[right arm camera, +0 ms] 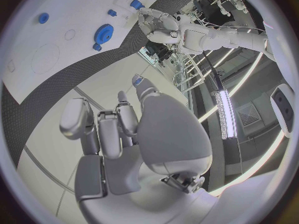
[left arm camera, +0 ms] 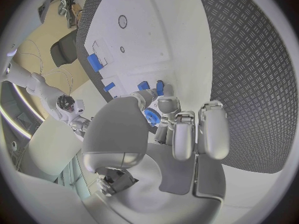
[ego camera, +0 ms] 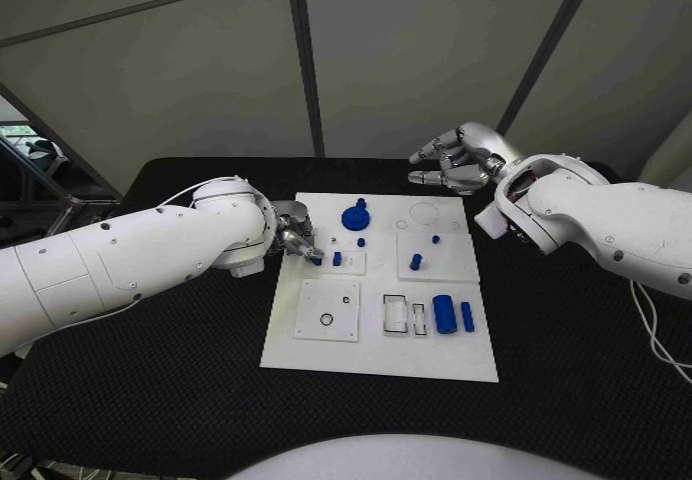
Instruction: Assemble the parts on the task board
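Note:
The white task board (ego camera: 378, 345) lies in the middle of the black table. On its far half stand a blue gear (ego camera: 355, 217) and several small blue pegs (ego camera: 415, 262). A blue cylinder (ego camera: 444, 314) and a blue bar (ego camera: 467, 316) lie near its right edge. My left hand (ego camera: 299, 238) hovers low over the board's left edge, its fingertips (left arm camera: 167, 103) just short of one peg (left arm camera: 143, 85), with another between thumb and fingers. The gear (left arm camera: 151, 116) shows through that gap. My right hand (ego camera: 454, 160) hangs above the board's far edge, fingers loosely bent and holding nothing.
A raised white square plate (ego camera: 329, 308) with a small ring hole sits on the board's near left. Two rectangular slots (ego camera: 395, 313) lie beside the cylinder. Bare black table surrounds the board on all sides. In the right wrist view the gear (right arm camera: 103, 34) and my left hand (right arm camera: 152, 22) appear.

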Tool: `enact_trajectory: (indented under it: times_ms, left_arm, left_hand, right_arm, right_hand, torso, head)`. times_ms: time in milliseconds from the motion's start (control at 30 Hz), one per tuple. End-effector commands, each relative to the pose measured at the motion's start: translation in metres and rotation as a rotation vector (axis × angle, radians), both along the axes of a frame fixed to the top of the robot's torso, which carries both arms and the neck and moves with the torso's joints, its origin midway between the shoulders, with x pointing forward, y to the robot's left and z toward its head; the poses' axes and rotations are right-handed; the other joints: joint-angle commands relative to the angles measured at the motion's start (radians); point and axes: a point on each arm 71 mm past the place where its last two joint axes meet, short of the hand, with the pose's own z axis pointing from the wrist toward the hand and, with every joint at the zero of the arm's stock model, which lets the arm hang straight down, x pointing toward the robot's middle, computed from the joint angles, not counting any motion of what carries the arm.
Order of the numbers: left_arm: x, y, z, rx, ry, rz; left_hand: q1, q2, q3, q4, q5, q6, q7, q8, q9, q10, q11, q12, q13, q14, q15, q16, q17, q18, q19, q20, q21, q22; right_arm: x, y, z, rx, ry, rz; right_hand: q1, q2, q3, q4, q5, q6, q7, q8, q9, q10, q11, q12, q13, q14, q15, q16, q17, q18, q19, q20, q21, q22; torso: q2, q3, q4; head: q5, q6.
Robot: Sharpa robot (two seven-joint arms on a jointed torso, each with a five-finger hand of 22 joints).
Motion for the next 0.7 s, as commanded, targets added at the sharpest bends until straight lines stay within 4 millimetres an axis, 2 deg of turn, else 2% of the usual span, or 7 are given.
enact_trajectory:
  times_ms: [33, 433, 533, 600, 700]
  left_arm:
    - [-0.002, -0.0014, -0.003, 0.025, 0.022, -0.022]
    - [-0.0001, -0.0034, -0.0033, 0.021, 0.017, -0.018]
    - [0.0005, -0.0035, -0.0035, 0.015, 0.02, -0.014]
    - [0.0009, -0.0033, -0.0038, 0.014, 0.023, -0.013]
    - [0.0015, -0.0029, -0.0041, 0.013, 0.025, -0.01]
  left_hand:
    - [-0.006, 0.004, 0.132, -0.125, 0.005, 0.001, -0.006, 0.005, 0.0, 0.006, 0.0, -0.005, 0.001, 0.104, -0.005, 0.002, 0.259, -0.084, 0.039, -0.008, 0.007, 0.093]
    - [-0.013, 0.004, 0.133, -0.124, 0.007, 0.003, -0.006, 0.007, 0.001, 0.01, 0.0, -0.003, 0.004, 0.104, -0.005, 0.002, 0.259, -0.084, 0.039, -0.008, 0.005, 0.092]
    - [-0.038, -0.007, 0.119, -0.117, 0.005, 0.007, -0.011, 0.011, 0.004, 0.015, -0.001, 0.001, 0.007, 0.104, -0.005, 0.002, 0.259, -0.085, 0.04, -0.008, 0.008, 0.095]
    - [-0.077, -0.018, 0.078, -0.096, -0.013, 0.017, -0.017, 0.015, 0.004, 0.02, -0.005, 0.004, 0.009, 0.104, -0.007, 0.002, 0.259, -0.085, 0.041, -0.008, 0.01, 0.099]
    - [-0.1, -0.017, 0.036, -0.079, -0.052, 0.026, -0.021, 0.012, 0.0, 0.02, -0.009, 0.007, 0.012, 0.104, -0.01, 0.002, 0.259, -0.086, 0.042, -0.011, 0.012, 0.101]
  right_arm:
    - [-0.0004, 0.0015, 0.0011, -0.001, -0.004, 0.012]
    - [-0.0005, 0.0015, 0.0012, -0.001, -0.004, 0.012]
    - [-0.0004, 0.0014, 0.0012, -0.001, -0.004, 0.011]
    - [-0.0005, 0.0013, 0.0012, -0.001, -0.004, 0.011]
    - [-0.0005, 0.0013, 0.0012, -0.001, -0.004, 0.011]
  right_hand:
    - [-0.003, 0.007, 0.003, 0.004, 0.004, -0.002, -0.001, 0.006, -0.002, -0.001, -0.003, -0.004, 0.0, 0.061, -0.006, -0.004, 0.077, 0.011, 0.0, -0.004, -0.006, 0.0]
    - [-0.003, 0.007, 0.003, 0.004, 0.004, -0.002, -0.001, 0.006, -0.002, -0.001, -0.003, -0.004, 0.0, 0.061, -0.006, -0.004, 0.077, 0.011, 0.0, -0.004, -0.006, 0.0]
    - [-0.003, 0.007, 0.003, 0.004, 0.004, -0.002, -0.001, 0.006, -0.002, -0.001, -0.003, -0.004, 0.0, 0.061, -0.006, -0.004, 0.077, 0.011, 0.0, -0.004, -0.006, 0.0]
    - [-0.003, 0.007, 0.003, 0.004, 0.004, -0.002, -0.001, 0.006, -0.002, -0.001, -0.003, -0.004, 0.0, 0.061, -0.006, -0.004, 0.077, 0.011, 0.0, -0.004, -0.006, 0.0]
    - [-0.005, 0.008, 0.003, 0.006, 0.005, -0.002, -0.001, 0.008, -0.002, -0.002, -0.003, -0.005, -0.002, 0.061, -0.006, -0.005, 0.075, 0.012, 0.0, -0.004, -0.008, -0.002]
  torso:
    - [0.001, 0.0002, -0.0001]
    - [0.001, 0.0007, 0.0]
    - [0.0, 0.0006, 0.0003]
    - [0.0, 0.0004, 0.0002]
    - [0.0, 0.0008, 0.0002]
  head:
    - [0.0, 0.0]
    - [-0.001, -0.002]
    - [-0.001, -0.004]
    - [-0.001, -0.004]
    - [-0.001, -0.005]
